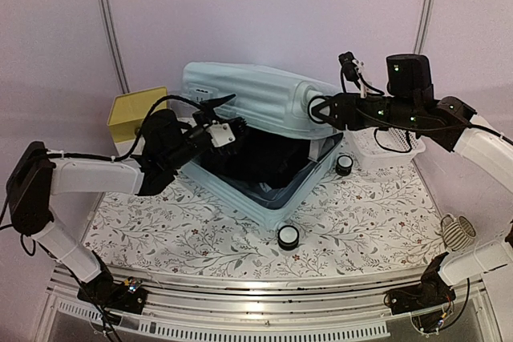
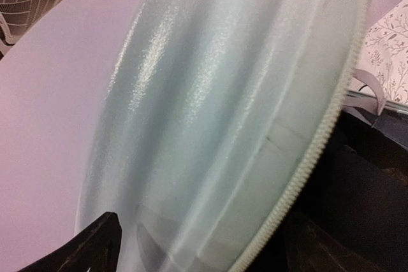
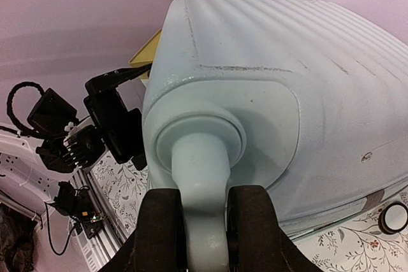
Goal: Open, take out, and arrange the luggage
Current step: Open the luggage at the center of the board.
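The luggage (image 1: pixel 248 90) is a pale mint ribbed suitcase lying on the table with its lid raised at a slant over the lower shell (image 1: pixel 272 202). Dark contents (image 1: pixel 256 158) show inside. My right gripper (image 1: pixel 319 110) is shut on a mint wheel stem (image 3: pixel 201 176) at the lid's right corner, one black finger on each side of it (image 3: pixel 204 234). My left gripper (image 1: pixel 220 122) stands open at the lid's left edge. In the left wrist view the lid's shell (image 2: pixel 210 106) and its zipper rim (image 2: pixel 319 138) lie between the two spread fingers (image 2: pixel 83 246).
A yellow-topped box (image 1: pixel 135 110) stands at the back left and a white lattice basket (image 1: pixel 385 146) behind my right arm. Two caster wheels (image 1: pixel 288 236) (image 1: pixel 344 164) stick out from the lower shell over the floral tablecloth (image 1: pixel 369 222). A pale wall closes off the back.
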`<state>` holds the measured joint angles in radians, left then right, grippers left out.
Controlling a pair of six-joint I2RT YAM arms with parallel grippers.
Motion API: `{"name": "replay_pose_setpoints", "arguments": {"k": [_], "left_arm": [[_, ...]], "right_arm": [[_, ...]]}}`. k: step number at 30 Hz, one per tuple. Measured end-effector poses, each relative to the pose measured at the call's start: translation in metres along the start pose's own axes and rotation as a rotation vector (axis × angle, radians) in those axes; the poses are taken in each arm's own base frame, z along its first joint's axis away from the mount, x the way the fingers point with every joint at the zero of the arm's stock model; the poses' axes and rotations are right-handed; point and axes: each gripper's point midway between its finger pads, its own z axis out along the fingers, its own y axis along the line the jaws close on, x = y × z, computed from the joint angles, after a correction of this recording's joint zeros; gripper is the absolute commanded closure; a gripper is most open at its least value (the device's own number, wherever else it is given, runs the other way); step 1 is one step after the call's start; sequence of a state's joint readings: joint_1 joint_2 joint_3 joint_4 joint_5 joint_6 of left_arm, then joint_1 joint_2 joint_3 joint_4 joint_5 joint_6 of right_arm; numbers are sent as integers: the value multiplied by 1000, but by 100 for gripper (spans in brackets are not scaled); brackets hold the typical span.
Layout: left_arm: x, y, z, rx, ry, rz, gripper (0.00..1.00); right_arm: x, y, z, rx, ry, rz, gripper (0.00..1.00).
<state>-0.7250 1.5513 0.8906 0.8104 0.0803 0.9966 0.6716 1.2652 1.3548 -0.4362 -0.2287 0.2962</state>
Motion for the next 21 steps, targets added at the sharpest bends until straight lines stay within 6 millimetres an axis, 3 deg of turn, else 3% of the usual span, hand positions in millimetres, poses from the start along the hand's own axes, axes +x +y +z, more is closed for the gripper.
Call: {"name": "replay_pose_setpoints", "arguments": {"k": [6, 10, 13, 16, 21], "left_arm": [[8, 21, 22, -48, -7, 31, 17], [6, 30, 30, -62, -31, 46, 22], [4, 37, 34, -67, -47, 47, 24], [0, 37, 36, -58, -66, 45, 25], [0, 31, 36, -27, -69, 37, 26]], "right_arm": [[-1, 0, 0, -5, -3, 6, 71], [-9, -5, -1, 2, -29, 13, 62], [-14, -6, -4, 9, -57, 18, 50], [-13, -11, -9, 32, -80, 23, 31], [-15, -25, -36, 113, -136, 17, 11]]}}
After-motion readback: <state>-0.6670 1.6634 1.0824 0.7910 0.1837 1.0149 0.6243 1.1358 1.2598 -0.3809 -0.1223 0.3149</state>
